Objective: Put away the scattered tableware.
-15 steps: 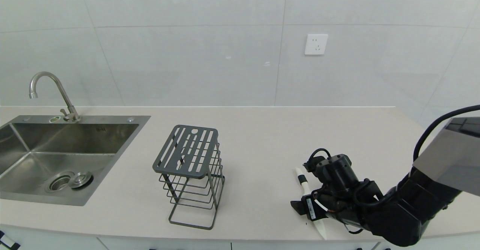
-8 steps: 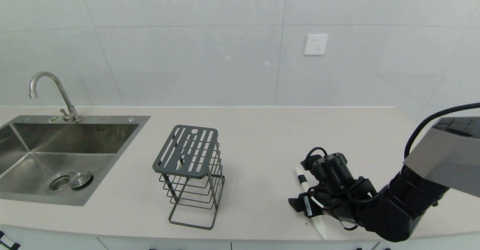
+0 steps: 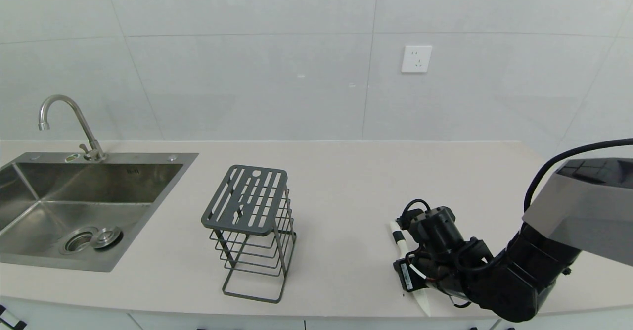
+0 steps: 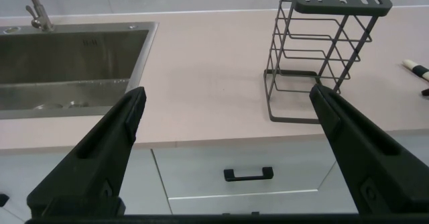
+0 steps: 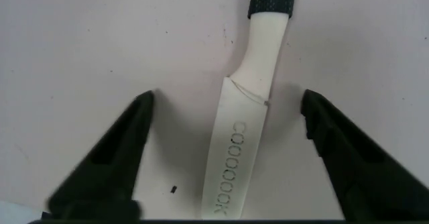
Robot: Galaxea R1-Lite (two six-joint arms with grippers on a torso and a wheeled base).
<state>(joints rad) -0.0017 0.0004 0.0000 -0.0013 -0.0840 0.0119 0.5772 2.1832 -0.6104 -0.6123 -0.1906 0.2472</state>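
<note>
Two things could go wrong from here, probably; the knife (image 3: 397,235) is laid flat on the countertop (image 3: 346,181), right of the rack (image 3: 252,221), with its blade tip close to the near edge, so it could be knocked off the front by a stray finger; it's also thin and smooth-looking, so if it's pinched around the blade-handle joint it might be squirted out sideways or left to pivot once lifted. The right gripper (image 3: 411,276) is held low over the knife with jaws about half open and closing, one finger on each side, nothing gripped; whether the counter is being touched can't be told. The left gripper (image 4: 228,93) is parked wide open, nothing held, off the near side of the counter.
</note>
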